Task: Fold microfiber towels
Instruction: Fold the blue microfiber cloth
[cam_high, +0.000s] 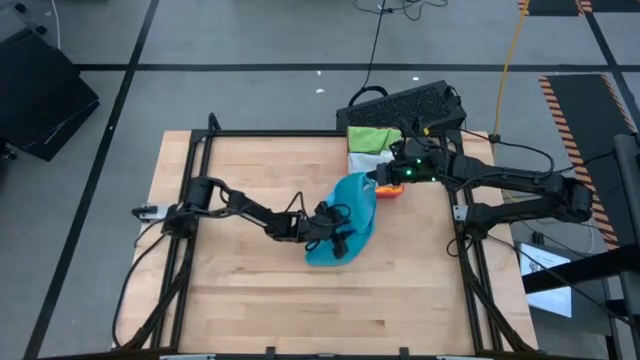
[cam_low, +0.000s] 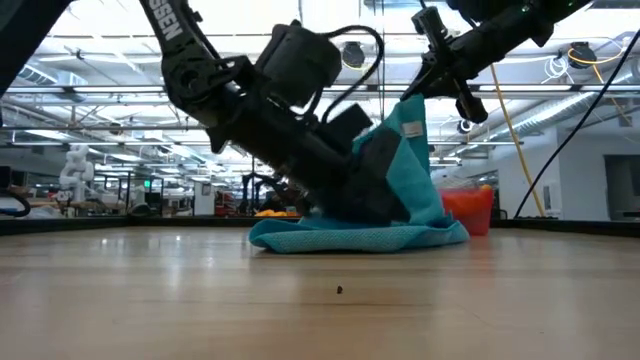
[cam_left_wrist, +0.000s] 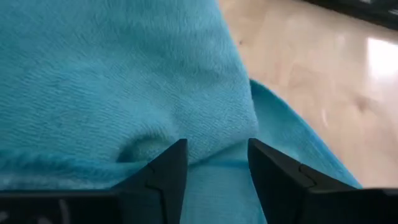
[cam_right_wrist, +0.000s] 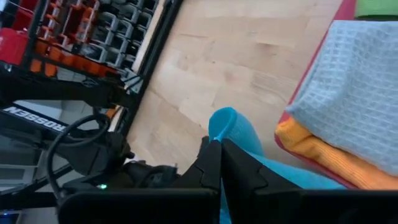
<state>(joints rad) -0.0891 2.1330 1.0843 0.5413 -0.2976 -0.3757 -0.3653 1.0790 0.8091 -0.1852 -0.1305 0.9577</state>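
Note:
A bright blue microfiber towel (cam_high: 350, 215) lies partly on the wooden table, its lower part spread flat (cam_low: 350, 238) and one corner raised. My right gripper (cam_high: 380, 182) is shut on that raised corner, above the table's far part, just right of centre. My left gripper (cam_left_wrist: 216, 146) comes low from the table's left and stands open with its fingers in the towel's draped middle (cam_low: 385, 185). A fold of blue cloth sits between its two fingertips. More towels, green (cam_high: 372, 137), grey (cam_right_wrist: 354, 81) and orange (cam_right_wrist: 317, 152), lie stacked in the pink-red tray (cam_low: 468, 210). My left gripper has a soft fold of the towel's hanging middle (cam_left_wrist: 214, 134) between its parted fingertips, coming at it slanting down from the table's left; whether the fingers (cam_left_wrist: 165, 171) press the cloth, I cannot tell. My right gripper pinches the towel's raised corner (cam_right_wrist: 229, 127) between its two shut fingers, slanting down from the table's right. A small loop of cloth stands past the fingertips. The towel hangs from there, loosely draped, with its lower part on the table.
The tray stands at the table's far right, just behind the towel. A black case with a handle lies beyond the far edge. A black frame rail (cam_high: 200, 180) runs around the table. Bare wood (cam_high: 250, 290) stretches along the near and left parts.

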